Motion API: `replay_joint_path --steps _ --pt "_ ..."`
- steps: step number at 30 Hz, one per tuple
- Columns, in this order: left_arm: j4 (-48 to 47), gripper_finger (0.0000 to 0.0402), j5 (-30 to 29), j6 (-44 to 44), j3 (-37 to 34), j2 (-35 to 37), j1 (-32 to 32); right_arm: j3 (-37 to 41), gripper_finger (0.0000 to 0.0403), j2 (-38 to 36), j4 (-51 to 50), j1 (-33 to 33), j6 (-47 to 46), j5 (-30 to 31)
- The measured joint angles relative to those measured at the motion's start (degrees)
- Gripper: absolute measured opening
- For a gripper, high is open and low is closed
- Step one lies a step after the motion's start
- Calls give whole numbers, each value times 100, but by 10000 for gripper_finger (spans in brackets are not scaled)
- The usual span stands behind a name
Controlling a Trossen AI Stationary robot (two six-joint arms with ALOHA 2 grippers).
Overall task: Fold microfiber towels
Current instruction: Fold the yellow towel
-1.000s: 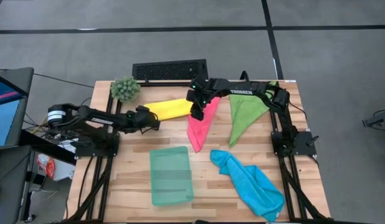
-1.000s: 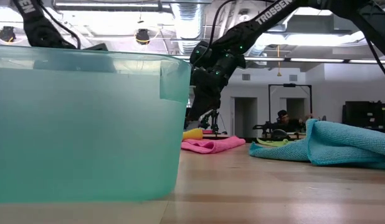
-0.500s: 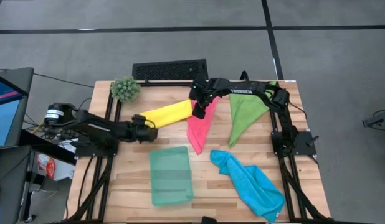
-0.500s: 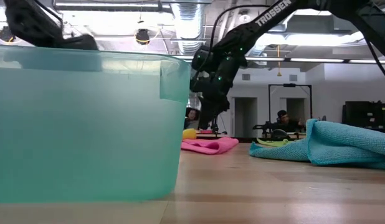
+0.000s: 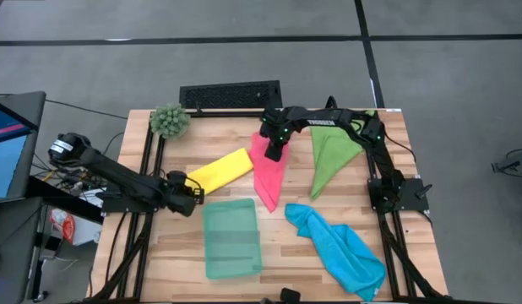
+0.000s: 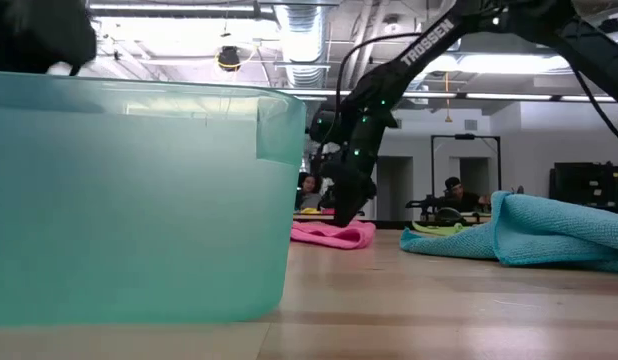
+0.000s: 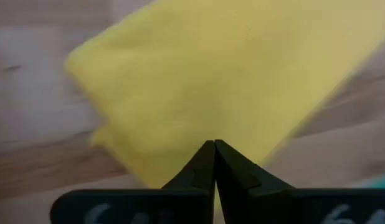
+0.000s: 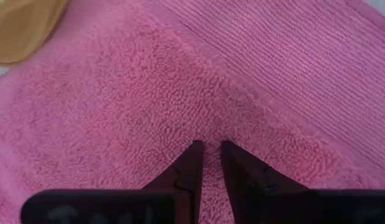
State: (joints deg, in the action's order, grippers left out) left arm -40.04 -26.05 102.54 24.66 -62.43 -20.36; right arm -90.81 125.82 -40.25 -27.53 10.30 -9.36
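The yellow towel [image 5: 220, 168] lies slanting on the table left of centre, and my left gripper [image 5: 190, 187] is shut at its near-left end; it fills the left wrist view [image 7: 230, 68]. The pink towel [image 5: 270, 175] lies as a long wedge at mid table. My right gripper [image 5: 275, 150] points down over its far end and is nearly shut on the cloth [image 8: 180, 93]. The leaf green towel [image 5: 332, 157] lies flat at the far right. The bright blue towel [image 5: 339, 249] lies crumpled at the near right. My left gripper pinches the yellow towel's near-left end [image 7: 208, 134] between its two shut fingers, coming low from the table's left. The layers cannot be told. The towel lies flat on the table beyond the fingers. My right gripper comes from above, pointing down, onto the pink towel's far end [image 8: 211, 134]. A narrow strip of pink cloth shows between the two fingertips. The layers cannot be told. The towel lies on the table under it [image 6: 334, 235].
A pale teal tray [image 5: 231, 239] stands near the front edge and fills the low view's left [image 6: 139, 200]. A spiky green plant ball [image 5: 170, 121] and a black grille [image 5: 230, 95] are at the far edge. People sit in the room behind [image 6: 453, 188].
My left gripper has gone toward the table's near-left, dragging the yellow towel along the table away from the pink one. My right gripper has come down a little, and the pink towel's raised far end now lies flat on the table.
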Motion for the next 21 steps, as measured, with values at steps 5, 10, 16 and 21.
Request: replay_joint_path --steps 5,10,16,21 --pt "-788 0 -677 -72 465 329 0 20 85 -65 -192 -43 -242 796" --pt "-1060 0 -1292 -101 494 349 97 46 85 -274 -362 -388 -302 1757" --pt "-399 0 -1262 -236 193 253 308 46 85 -727 -592 -776 -381 1086" --pt "574 0 -1217 -565 -83 23 394 31 85 -1076 -217 -762 -1218 -783"
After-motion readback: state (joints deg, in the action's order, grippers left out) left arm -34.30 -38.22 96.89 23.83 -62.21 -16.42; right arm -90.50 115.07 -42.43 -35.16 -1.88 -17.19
